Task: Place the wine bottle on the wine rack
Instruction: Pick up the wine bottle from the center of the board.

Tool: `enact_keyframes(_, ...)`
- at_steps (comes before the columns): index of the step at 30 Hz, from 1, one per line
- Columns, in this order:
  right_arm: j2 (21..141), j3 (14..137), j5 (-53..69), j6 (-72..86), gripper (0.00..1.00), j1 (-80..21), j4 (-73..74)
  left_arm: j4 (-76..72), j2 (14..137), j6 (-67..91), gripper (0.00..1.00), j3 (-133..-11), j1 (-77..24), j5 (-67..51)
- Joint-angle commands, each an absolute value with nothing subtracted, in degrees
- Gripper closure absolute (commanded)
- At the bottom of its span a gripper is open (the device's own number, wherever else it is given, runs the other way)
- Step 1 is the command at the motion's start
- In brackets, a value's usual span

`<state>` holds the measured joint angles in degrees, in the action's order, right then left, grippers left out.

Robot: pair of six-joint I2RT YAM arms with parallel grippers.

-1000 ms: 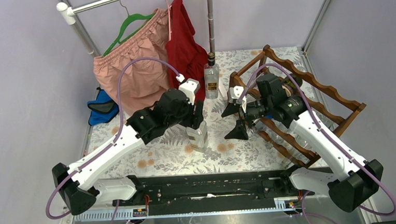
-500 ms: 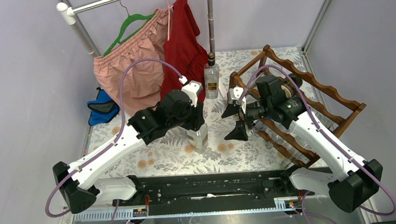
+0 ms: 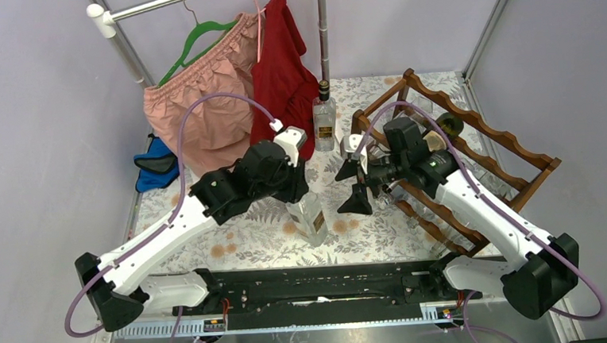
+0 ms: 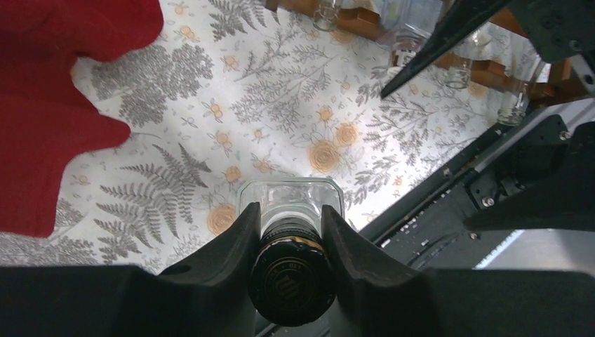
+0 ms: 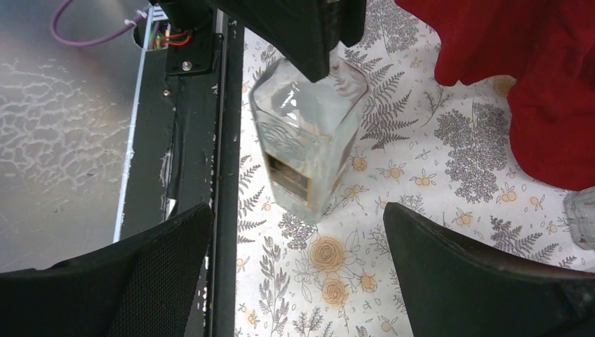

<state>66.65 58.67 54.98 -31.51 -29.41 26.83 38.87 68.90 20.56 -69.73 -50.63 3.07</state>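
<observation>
The wine bottle (image 3: pixel 308 215) is a clear square one with a black cap (image 4: pixel 291 279). It sits near the table's middle, leaning a little. My left gripper (image 3: pixel 297 189) is shut on its neck from above, a finger (image 4: pixel 231 239) pressed against each side just below the cap. In the right wrist view the bottle (image 5: pixel 309 137) hangs under the left fingers with its base close to the floral cloth. My right gripper (image 3: pixel 352 186) stands wide open just right of the bottle, holding nothing. The reddish-brown wine rack (image 3: pixel 495 132) stands at the right.
A second clear bottle (image 3: pixel 325 122) stands at the back centre. A dark bottle (image 3: pixel 448 123) and clear ones (image 4: pixel 396 49) lie in the rack. Pink shorts (image 3: pixel 201 106) and a red garment (image 3: pixel 282 69) hang at the back left, above a blue cloth (image 3: pixel 157 164). A black rail (image 5: pixel 224 175) lines the near edge.
My left gripper has closed on the bottle's neck and the bottle has shifted slightly toward the near edge. The right arm has drifted a little to the left, still open.
</observation>
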Motion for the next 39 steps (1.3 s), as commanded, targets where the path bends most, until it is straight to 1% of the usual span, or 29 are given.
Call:
enact_keyframes(1, 67.18, 57.43, 49.34, -30.24, 0.0, -32.89, 21.49, 33.23, 63.74, 26.02, 1.0, -69.29, -50.76, 0.26)
enact_keyframes(6, 67.41, 54.11, 44.16, -29.59, 0.0, -36.26, 17.12, 27.0, 59.5, 33.16, 1.0, -63.29, -47.11, -4.03)
enact_keyframes(11, 67.55, 51.7, 43.78, -26.49, 0.0, -38.34, 14.21, 21.09, 54.8, 39.51, 1.0, -57.33, -42.99, -5.0)
enact_keyframes(16, 68.16, 49.64, 45.15, -23.43, 0.0, -39.8, 11.25, 16.2, 52.46, 45.0, 1.0, -53.27, -42.53, -3.98)
enact_keyframes(22, 71.24, 49.5, 44.46, -21.98, 0.0, -41.69, 9.39, 11.7, 51.22, 48.07, 1.0, -50.42, -42.35, -6.23)
enact_keyframes(28, 73.35, 48.96, 43.93, -21.8, 0.0, -43.25, 8.68, 10.05, 48.54, 50.33, 1.0, -48.45, -42.26, -2.89)
enact_keyframes(33, 75.98, 49.07, 41.83, -23.2, 0.0, -45.69, 8.29, 5.86, 45.53, 54.1, 1.0, -44.92, -42.07, -0.22)
enact_keyframes(39, 77.91, 48.54, 38.09, -24.14, 0.0, -46.95, 5.93, 2.76, 44.45, 57.0, 1.0, -43.23, -41.98, -1.51)
